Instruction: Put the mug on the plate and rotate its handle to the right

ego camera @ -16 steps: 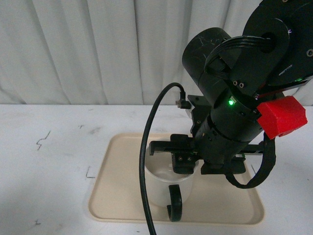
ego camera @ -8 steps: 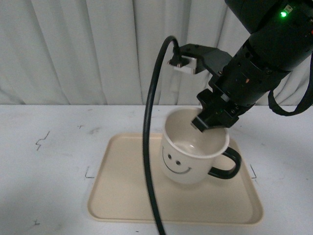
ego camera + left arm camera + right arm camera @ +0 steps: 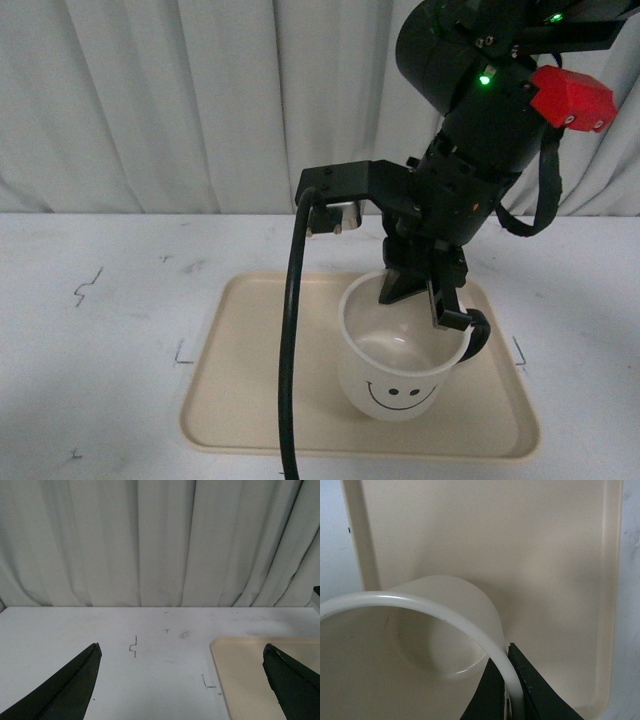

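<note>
Front view shows my right pincer (image 3: 415, 296) clamped on the rim of the mug (image 3: 398, 365), just beside the handle (image 3: 479, 335), which points right. The mug is over the right half of the plate (image 3: 240, 385), smiley toward me; I cannot tell whether its base touches. My black cable (image 3: 288, 350) hangs across the plate, just left of the mug. My left pincer (image 3: 181, 650) gapes empty above the table (image 3: 50, 630), well apart.

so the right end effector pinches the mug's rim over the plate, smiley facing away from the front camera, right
No, the smiley faces the front camera, as the front view shows. The right end effector does pinch the rim of the mug over the plate.
</note>
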Robot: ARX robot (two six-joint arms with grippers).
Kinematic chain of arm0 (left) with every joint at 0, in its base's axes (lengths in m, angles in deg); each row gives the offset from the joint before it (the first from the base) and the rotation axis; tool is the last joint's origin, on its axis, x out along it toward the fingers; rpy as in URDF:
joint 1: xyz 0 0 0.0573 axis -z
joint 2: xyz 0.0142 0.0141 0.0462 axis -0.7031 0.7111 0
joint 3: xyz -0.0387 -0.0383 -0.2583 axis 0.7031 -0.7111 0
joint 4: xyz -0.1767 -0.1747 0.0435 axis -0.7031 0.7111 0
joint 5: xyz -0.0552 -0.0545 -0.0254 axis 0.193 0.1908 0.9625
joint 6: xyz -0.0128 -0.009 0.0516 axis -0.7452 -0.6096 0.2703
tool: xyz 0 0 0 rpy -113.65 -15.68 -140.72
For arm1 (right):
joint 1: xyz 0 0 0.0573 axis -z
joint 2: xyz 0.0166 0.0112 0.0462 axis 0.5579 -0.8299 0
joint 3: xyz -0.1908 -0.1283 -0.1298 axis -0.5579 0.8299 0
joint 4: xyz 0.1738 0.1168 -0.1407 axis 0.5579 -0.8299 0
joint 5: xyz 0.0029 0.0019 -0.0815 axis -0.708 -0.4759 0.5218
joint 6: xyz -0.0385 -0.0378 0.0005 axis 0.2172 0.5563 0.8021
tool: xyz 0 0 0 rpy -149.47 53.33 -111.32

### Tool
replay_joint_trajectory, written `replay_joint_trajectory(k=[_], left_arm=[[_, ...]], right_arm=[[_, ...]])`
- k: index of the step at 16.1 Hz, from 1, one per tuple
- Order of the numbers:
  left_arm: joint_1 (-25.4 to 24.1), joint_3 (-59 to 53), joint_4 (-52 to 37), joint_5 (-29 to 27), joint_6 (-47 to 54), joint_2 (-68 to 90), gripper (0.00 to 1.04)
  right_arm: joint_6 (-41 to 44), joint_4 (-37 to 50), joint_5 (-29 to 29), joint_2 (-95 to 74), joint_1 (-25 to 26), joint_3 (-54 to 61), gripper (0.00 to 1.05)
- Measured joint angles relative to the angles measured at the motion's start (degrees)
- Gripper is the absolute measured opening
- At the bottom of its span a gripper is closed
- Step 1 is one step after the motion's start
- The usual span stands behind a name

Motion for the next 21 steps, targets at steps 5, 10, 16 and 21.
replay_joint_trajectory(k=[5,10,16,21], left_arm=[[0.00,0.00,0.00,-0.02,0.00,0.00,0.98],[0.00,0.00,0.02,0.00,0.00,0.00,0.98],[0.00,0.00,0.00,0.11,0.02,0.00,0.98],[0.00,0.00,0.02,-0.09,0.00,0.00,0.98]], right_arm=[[-0.04,-1.97,0.44,-4.48,-1.14,-4.22,0.03],[-0.70,2.97,-11.78,1.75,-2.23,-8.20,0.73],[-19.34,38.05,-0.26,24.57,-6.54,4.22,0.85],[-55.49,81.40,34.67,38.84,2.19,48.37,0.42]])
